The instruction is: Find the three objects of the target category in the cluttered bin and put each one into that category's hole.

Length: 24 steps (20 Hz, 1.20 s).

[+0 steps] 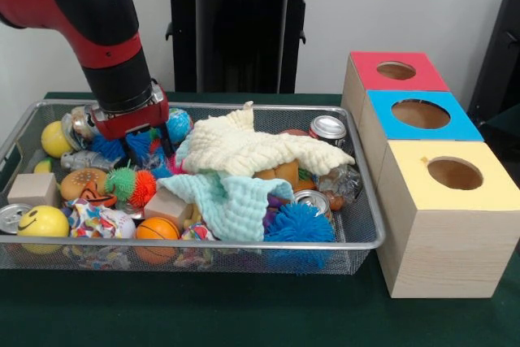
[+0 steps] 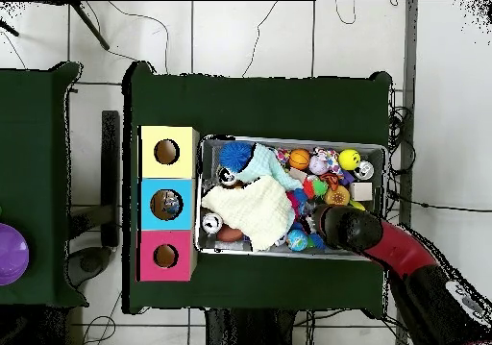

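End effector (image 1: 148,148) down in the cluttered bin (image 1: 357,243)
Its tips sink among spiky toys; gripper open, whether it holds anything impossible to tell

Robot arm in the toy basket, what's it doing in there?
The red and black robot arm has its hand down among the spiky balls at one end of the wire bin, which is piled with toys, cans and two cloths. It seems to be hunting for something to pick out. Beside the bin stand three wooden boxes with holes on top: red, blue and yellow. Whether it has grabbed anything is impossible to tell.
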Motion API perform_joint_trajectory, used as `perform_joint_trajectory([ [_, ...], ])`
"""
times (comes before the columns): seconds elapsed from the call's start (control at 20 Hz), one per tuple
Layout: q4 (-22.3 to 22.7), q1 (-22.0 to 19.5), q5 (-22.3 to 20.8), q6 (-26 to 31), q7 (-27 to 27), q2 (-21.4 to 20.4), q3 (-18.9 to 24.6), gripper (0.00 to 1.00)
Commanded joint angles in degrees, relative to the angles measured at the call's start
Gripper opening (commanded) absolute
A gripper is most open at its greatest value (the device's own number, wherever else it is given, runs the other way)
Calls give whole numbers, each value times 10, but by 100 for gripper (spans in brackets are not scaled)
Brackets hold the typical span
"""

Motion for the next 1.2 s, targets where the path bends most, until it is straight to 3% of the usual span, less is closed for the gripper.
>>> perform_joint_trajectory([
  [0.05, -103, 19, 0, -184, 142, 130, 5, 100],
  [0.3, -107, 17, -3, -191, 135, 136, 9, 100],
  [0.35, -109, 17, -3, -191, 133, 137, 10, 0],
  [1.2, -94, 12, -12, -234, 144, 137, 10, 0],
])
